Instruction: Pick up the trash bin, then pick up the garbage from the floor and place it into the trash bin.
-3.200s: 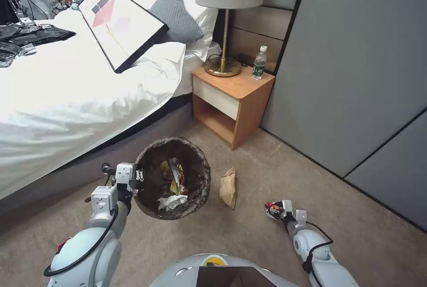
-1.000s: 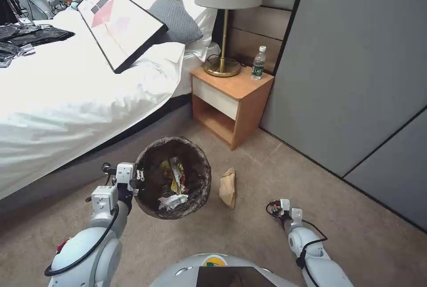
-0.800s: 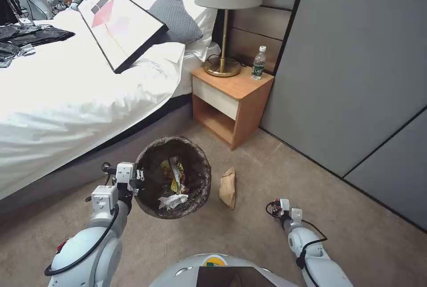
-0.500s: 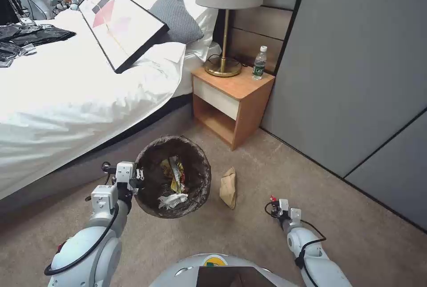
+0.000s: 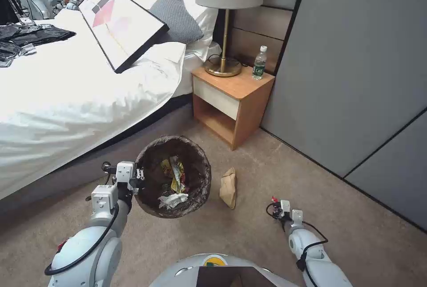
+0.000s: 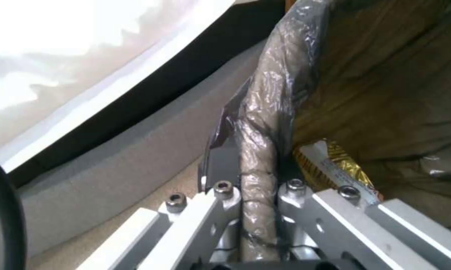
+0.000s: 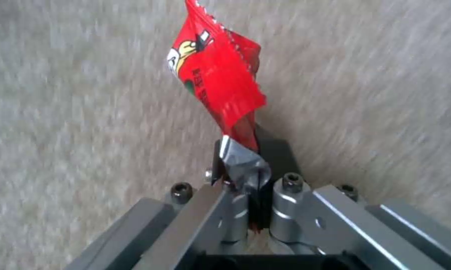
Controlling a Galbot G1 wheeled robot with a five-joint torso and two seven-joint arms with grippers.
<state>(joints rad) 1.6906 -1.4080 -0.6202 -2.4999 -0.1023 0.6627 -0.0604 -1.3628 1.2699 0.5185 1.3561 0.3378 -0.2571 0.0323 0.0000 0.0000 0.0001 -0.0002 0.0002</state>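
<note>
So from my end, the left gripper [image 5: 133,176] has its jaws pinched on the rim of the bin [image 5: 201,180], clamping the dark bag liner folded over the edge; the left wrist view shows that rim [image 6: 258,165] squeezed right between them. The bin sits off to my left front, just beside the bed [image 5: 66,100], with yellow wrappers [image 5: 174,176] and a white tissue [image 5: 173,199] already inside. The right gripper [image 5: 276,205] is low over the carpet [image 5: 249,238], jaws pressed together on a red wrapper [image 7: 218,86], which sticks up out of them in the right wrist view. A brown paper bag [image 5: 228,187] lies on the floor between the bin and the right gripper, just beside the bin. Further back there's a nightstand [image 5: 231,100] with a lamp [image 5: 227,20] and a small bottle [image 5: 259,62] on it.
</note>
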